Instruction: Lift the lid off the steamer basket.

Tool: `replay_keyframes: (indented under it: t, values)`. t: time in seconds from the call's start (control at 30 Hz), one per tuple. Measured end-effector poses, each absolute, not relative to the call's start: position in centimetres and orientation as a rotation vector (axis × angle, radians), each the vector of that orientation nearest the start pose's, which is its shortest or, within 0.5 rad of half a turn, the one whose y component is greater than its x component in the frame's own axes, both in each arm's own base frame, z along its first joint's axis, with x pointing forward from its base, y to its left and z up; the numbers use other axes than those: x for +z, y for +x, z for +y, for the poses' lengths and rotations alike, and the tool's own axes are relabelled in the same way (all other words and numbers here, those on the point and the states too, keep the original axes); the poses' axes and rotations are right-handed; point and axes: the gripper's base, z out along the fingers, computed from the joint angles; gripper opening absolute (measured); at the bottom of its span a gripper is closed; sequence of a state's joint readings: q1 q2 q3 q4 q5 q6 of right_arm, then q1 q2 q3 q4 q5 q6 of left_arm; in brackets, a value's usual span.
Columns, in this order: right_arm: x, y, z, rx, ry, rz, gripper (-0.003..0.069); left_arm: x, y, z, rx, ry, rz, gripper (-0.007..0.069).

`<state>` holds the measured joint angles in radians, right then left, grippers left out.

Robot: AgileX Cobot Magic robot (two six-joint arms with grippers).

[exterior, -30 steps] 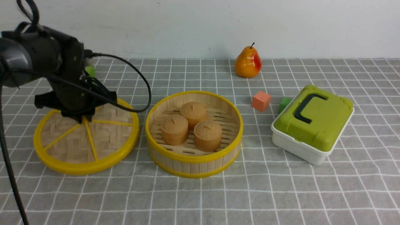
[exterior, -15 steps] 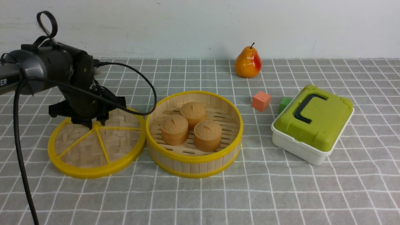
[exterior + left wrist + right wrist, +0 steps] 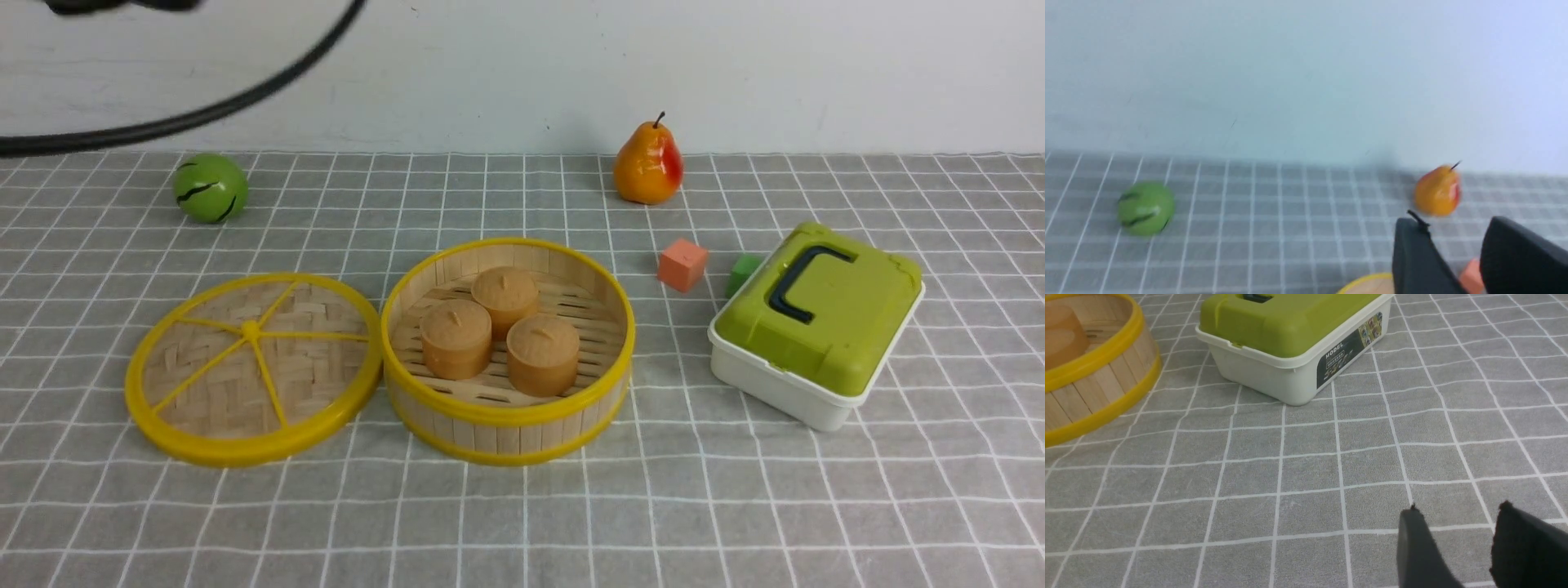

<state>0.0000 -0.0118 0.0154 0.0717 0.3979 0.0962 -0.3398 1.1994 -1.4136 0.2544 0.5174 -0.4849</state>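
The lid [image 3: 253,367], a woven bamboo disc with yellow rim and spokes, lies flat on the cloth, its rim touching the left side of the steamer basket [image 3: 506,416]. The basket stands open with three brown buns [image 3: 506,331] inside; its wall also shows in the right wrist view [image 3: 1098,384]. My left gripper [image 3: 1453,228] is open and empty, raised high above the table and out of the front view. My right gripper [image 3: 1457,516] is open and empty, low over bare cloth to the right of the basket.
A white box with a green lid [image 3: 816,318] stands to the right of the basket. An orange cube [image 3: 682,264] and a green cube [image 3: 743,271] lie behind it. A pear [image 3: 649,167] and a green ball [image 3: 210,188] sit near the back wall. A black cable [image 3: 188,118] crosses the top left.
My left gripper has let go of the lid and risen up out of the front view. The lid now lies flat against the basket. The green ball has come into sight.
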Motion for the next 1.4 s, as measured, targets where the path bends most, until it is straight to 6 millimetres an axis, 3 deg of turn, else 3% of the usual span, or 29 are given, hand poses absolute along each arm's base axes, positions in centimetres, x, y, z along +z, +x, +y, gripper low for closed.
replay_keyframes:
  t: [0.07, 0.1, 0.17, 0.2, 0.23, 0.27, 0.3, 0.47, 0.53, 0.57, 0.6, 0.67, 1.03, 1.23, 1.4]
  values:
    - [17.3, 5.2, 0.3, 0.137, 0.134, 1.882, 0.0241, 48.2, 22.6, -7.2, -0.351, -0.007, 1.732, 0.0179]
    - [17.3, 5.2, 0.3, 0.137, 0.134, 1.882, 0.0241, 48.2, 19.7, -6.5, -0.383, 0.015, 1.668, 0.0105]
    - [17.3, 5.2, 0.3, 0.137, 0.134, 1.882, 0.0241, 47.7, 18.3, -6.1, -0.393, 0.022, 1.646, 0.0071]
    - [17.3, 5.2, 0.3, 0.137, 0.134, 1.882, 0.0241, 45.7, 15.8, -5.3, -0.398, 0.036, 1.629, 0.0013]
    - [17.3, 5.2, 0.3, 0.137, 0.134, 1.882, 0.0241, 44.6, 15.3, -5.1, -0.392, 0.043, 1.64, -0.0006]
    - [17.3, 5.2, 0.3, 0.137, 0.134, 1.882, 0.0241, 44.8, 15.0, -5.0, -0.394, 0.043, 1.628, -0.0011]
    - [17.3, 5.2, 0.3, 0.137, 0.134, 1.882, 0.0241, 42.3, 13.5, -4.4, -0.373, 0.061, 1.641, -0.0013]
    - [17.3, 5.2, 0.3, 0.137, 0.134, 1.882, 0.0241, 35.7, 10.7, -3.3, -0.327, 0.113, 1.671, -0.0013]
    - [17.3, 5.2, 0.3, 0.137, 0.134, 1.882, 0.0241, 34.4, 10.3, -3.2, -0.319, 0.124, 1.677, -0.0013]
    - [17.3, 5.2, 0.3, 0.137, 0.134, 1.882, 0.0241, 32.2, 9.6, -3.0, -0.314, 0.137, 1.692, -0.0013]
    - [17.3, 5.2, 0.3, 0.137, 0.134, 1.882, 0.0241, 32.0, 9.6, -3.0, -0.313, 0.139, 1.694, -0.0013]
    - [17.3, 5.2, 0.3, 0.137, 0.134, 1.882, 0.0241, 29.3, 9.2, -2.8, -0.303, 0.152, 1.739, -0.0013]
    - [17.3, 5.2, 0.3, 0.137, 0.134, 1.882, 0.0241, 21.8, 8.8, -2.7, -0.256, 0.187, 1.949, -0.0013]
    - [17.3, 5.2, 0.3, 0.137, 0.134, 1.882, 0.0241, 20.8, 8.4, -2.5, -0.266, 0.166, 1.961, -0.0013]
    - [17.3, 5.2, 0.3, 0.137, 0.134, 1.882, 0.0241, 22.0, 7.2, -1.7, -0.313, 0.056, 1.725, -0.0013]
